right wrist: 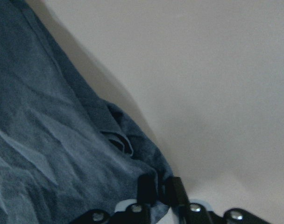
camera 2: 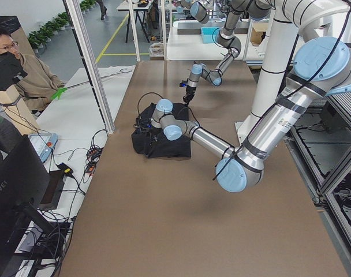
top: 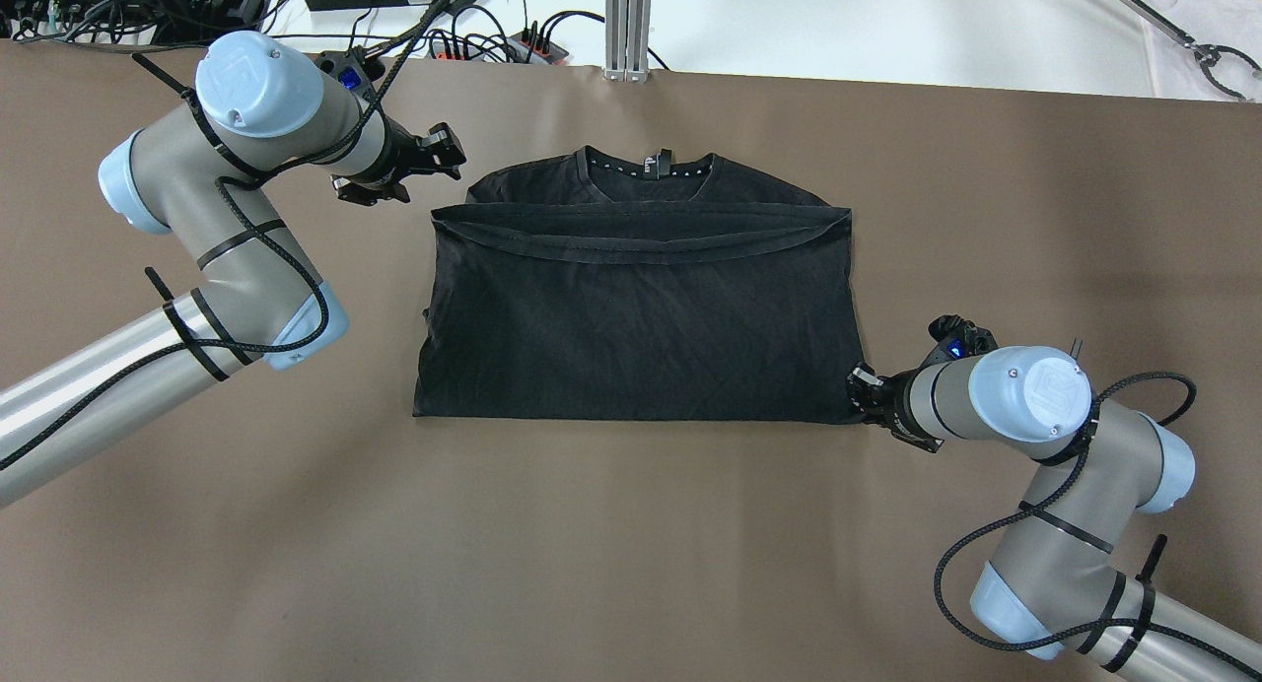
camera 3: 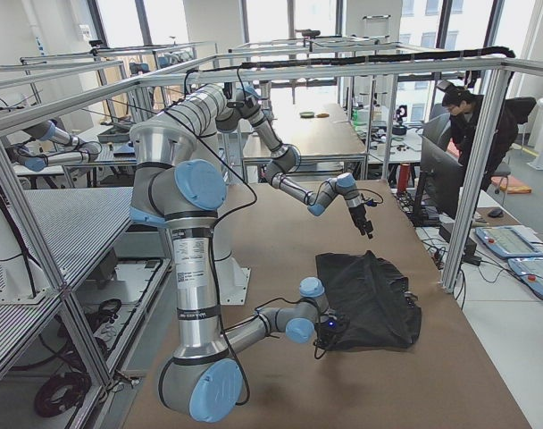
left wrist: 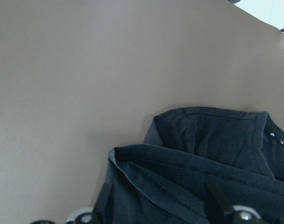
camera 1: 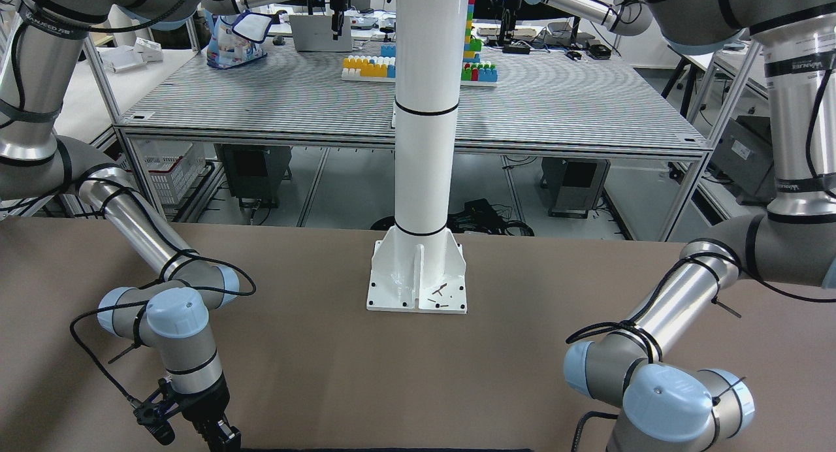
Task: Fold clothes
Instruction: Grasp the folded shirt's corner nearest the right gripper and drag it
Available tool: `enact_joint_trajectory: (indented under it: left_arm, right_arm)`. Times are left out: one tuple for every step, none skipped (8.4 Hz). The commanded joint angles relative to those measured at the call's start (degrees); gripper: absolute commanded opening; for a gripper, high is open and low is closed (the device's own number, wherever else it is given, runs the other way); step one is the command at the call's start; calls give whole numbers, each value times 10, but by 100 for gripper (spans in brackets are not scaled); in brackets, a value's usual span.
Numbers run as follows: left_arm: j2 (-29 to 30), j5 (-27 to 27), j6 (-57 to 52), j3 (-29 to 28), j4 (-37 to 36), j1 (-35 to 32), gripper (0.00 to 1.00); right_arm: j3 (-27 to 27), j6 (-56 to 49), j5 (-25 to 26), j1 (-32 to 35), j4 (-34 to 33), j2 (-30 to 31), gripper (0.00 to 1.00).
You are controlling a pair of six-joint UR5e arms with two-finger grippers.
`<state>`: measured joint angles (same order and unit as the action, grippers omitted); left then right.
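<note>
The black garment [top: 641, 317] lies flat on the table [top: 631, 544], doubled over once, with its hem edge laid just short of the collar [top: 653, 166]. The right gripper [top: 856, 390] is seen closing on the garment's folded corner, with a small pinch of cloth between its fingers [right wrist: 146, 184] and the rest of the garment spread away from its tip. The left gripper [top: 449, 160] is held open and grips nothing. The garment's opposite corner lies just ahead of its fingertips, and bare table lies to its other side.

The main risk is judged to lie in how little cloth is being pinched. It cannot be told whether both layers will be held. If only one is, the layers would be pulled apart when the corner is raised and the existing fold would be undone. So shallow a bite of soft cloth could also slip out under the garment's own weight. If the right gripper is moved while the left one holds nothing, the garment would be dragged and skewed across the table rather than folded. If the left gripper is lowered short of the edge ahead of it, the table would be met or the hem bunched.
</note>
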<state>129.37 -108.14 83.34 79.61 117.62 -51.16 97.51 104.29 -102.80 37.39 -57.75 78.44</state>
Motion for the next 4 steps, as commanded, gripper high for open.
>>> enact_joint_trajectory:
  left_arm:
    - [1, 0, 2, 1, -1, 0, 73]
    - [0, -1, 2, 0, -1, 0, 73]
    - [-3, -1, 2, 1, -1, 0, 73]
    - [-3, -1, 2, 2, -1, 0, 73]
  right_arm:
    - [18, 4, -4, 0, -1, 0, 0]
    - [54, 4, -8, -1, -10, 14, 0]
    - [97, 4, -27, -5, -13, 36, 0]
    - [154, 4, -88, -19, -32, 58, 0]
